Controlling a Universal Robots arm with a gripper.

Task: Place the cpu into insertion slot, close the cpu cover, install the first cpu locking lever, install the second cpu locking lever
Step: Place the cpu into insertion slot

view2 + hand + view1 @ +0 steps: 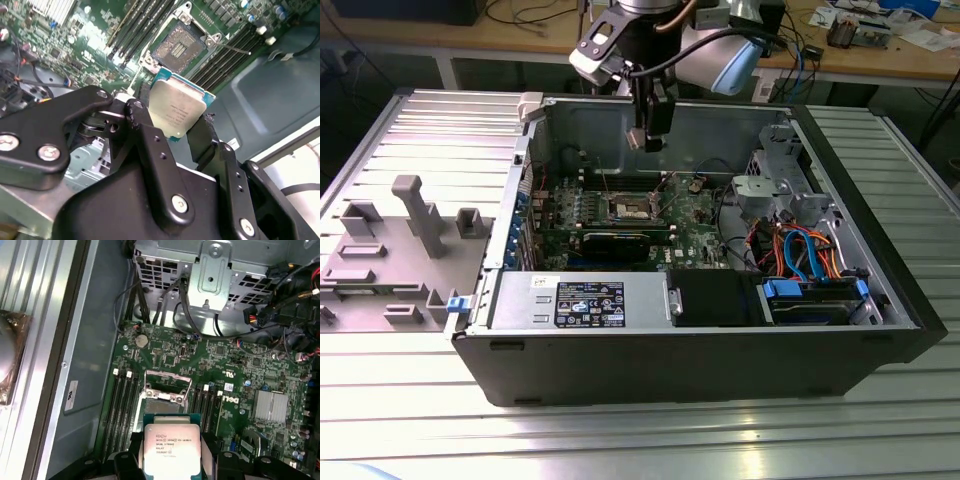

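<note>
My gripper (648,138) hangs inside the open computer case, above the motherboard. It is shut on the cpu (175,111), a flat square chip with a silver-grey top and a teal edge, held by two opposite sides between black fingers (145,107). In the first wrist view the cpu (171,444) sits just short of the insertion slot (166,401). The insertion slot (178,45) is uncovered, with its dark pin field inside a silver rim, and it lies mid-board (632,208). The cpu cover (168,380) stands raised at the slot's far edge. A thin wire lever (235,48) sticks out beside the slot.
Black memory slots (120,405) flank the socket on both sides. A metal drive cage (215,270) and bundled cables (800,250) fill the exterior view's right of the case. A power supply (580,300) lies along the front wall. A grey fixture plate (390,250) lies outside the case.
</note>
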